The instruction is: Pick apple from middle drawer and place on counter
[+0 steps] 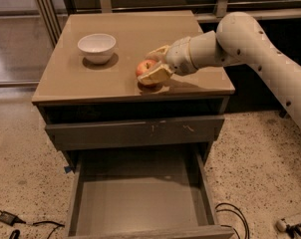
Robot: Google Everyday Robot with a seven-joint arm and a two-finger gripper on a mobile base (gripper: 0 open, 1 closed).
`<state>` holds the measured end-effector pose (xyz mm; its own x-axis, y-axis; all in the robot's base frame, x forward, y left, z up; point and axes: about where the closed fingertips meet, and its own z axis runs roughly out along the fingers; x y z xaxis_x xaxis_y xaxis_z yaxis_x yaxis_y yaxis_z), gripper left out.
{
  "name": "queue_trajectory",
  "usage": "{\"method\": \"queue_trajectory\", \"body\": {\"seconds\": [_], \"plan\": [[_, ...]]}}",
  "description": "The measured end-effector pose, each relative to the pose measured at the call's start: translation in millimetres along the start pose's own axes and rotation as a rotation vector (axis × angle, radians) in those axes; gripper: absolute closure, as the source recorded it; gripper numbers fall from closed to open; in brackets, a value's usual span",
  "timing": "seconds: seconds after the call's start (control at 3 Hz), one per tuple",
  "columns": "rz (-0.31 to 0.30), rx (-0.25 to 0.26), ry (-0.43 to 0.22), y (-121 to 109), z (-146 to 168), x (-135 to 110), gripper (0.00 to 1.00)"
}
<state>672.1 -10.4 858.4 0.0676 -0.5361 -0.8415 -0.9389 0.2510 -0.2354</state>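
The pale robot hand [153,63] releases the small round red-orange apple [143,66] from its right, low over the near-right part of the glossy tan surface [85,83].

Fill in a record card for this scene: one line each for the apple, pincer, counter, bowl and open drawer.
apple: being let go at the front right of the counter, on it or just above
pincer: opening around the apple, reaching in from the right
counter: tan, glossy, carries the bowl
bowl: white, upright, back left, apart from the apple
drawer: pulled out, nothing in it
task stage: apple out of the drawer, being released
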Motion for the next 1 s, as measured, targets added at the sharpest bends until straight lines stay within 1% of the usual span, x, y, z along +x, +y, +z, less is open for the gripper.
{"method": "queue_trajectory", "body": {"seconds": [0.67,1.0], "plan": [[0.000,0.000,0.000,0.0,0.1,0.0,0.15],[0.000,0.000,0.000,0.1,0.1,0.0,0.00]]}}
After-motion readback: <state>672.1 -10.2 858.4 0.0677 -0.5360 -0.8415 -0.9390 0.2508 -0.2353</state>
